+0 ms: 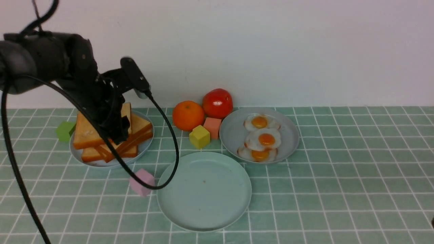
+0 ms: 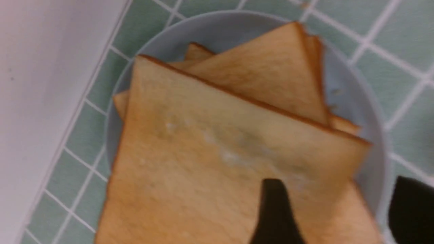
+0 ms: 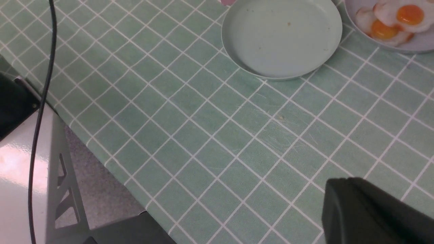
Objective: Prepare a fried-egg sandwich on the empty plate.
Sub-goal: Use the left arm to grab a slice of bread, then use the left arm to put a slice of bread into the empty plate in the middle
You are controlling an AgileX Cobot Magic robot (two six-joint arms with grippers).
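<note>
The left end effector (image 1: 117, 133) hangs over the stack of toast slices (image 1: 134, 135) on a grey-blue plate (image 1: 144, 146) at the left rear of the desk (image 1: 339, 176). In the left wrist view its jaws stand spread and grasp nothing. One dark finger (image 2: 274, 213) lies over the face of the top toast slice (image 2: 203, 162), and the other finger (image 2: 410, 210) sits out past that slice's edge, above the grey-blue plate's rim (image 2: 373, 152). The slice's edge falls between them. Whether the first finger touches the toast cannot be told.

The plate (image 1: 203, 203), pale mint and bare, lies at the front centre of the desk, well apart from the left end effector and to its right. A black cable (image 1: 171, 135) loops from the arm down over the plate's left rim.

The fried egg (image 1: 266, 139) is the middle of three eggs on a second grey-blue plate (image 1: 234, 135), just behind and to the right of the mint plate.

Of the right end effector (image 3: 373, 210) only a dark block shows in its wrist view, and it is clenched. It hovers over bare desk, with the plate (image 3: 281, 44) and the fried egg (image 3: 407, 15) well away from it.
</note>
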